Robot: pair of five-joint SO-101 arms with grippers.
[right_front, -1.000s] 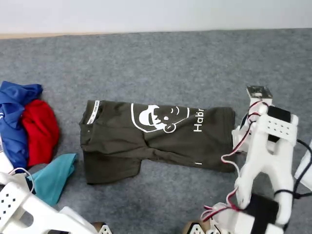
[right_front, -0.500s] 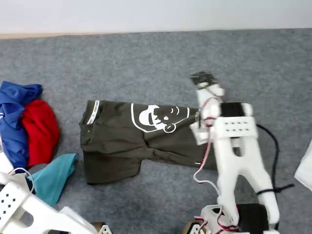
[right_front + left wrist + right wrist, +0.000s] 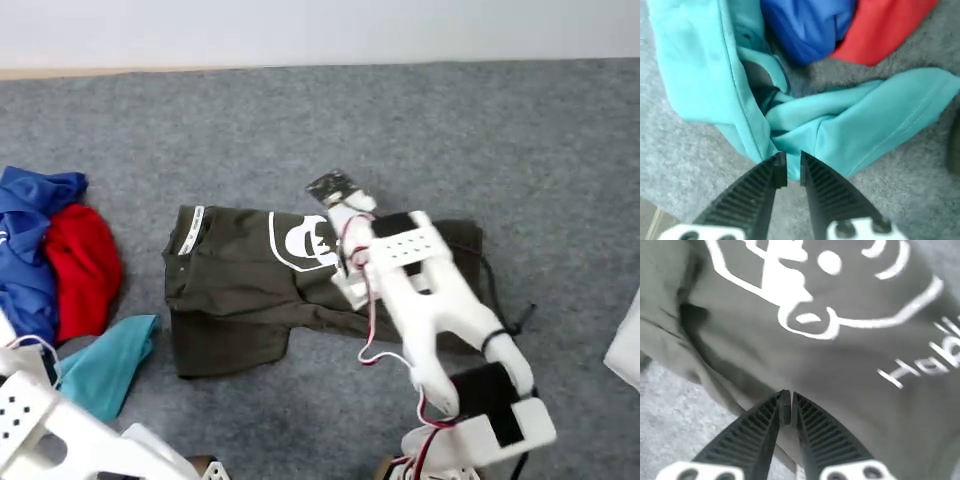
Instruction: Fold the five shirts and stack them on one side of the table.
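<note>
Grey worktop [image 3: 480, 120] carried everything. Dark olive shirt [image 3: 230, 290] w/ white print lay folded in half lengthwise approx. mid-worktop, lower part creased. R arm [image 3: 430, 300] stretched over its printed half. R claw [image 3: 786, 407] was closed, tips together over the olive cloth below the print, gripping nothing. At the high view's left edge a blue shirt [image 3: 30, 240] lay bunched, touching a red shirt [image 3: 85, 265]. A teal shirt [image 3: 105, 365] was crumpled just nearer the arms. L claw [image 3: 793, 167] hung at the teal shirt's edge, closed to a slit, nothing seen btwn tips.
</note>
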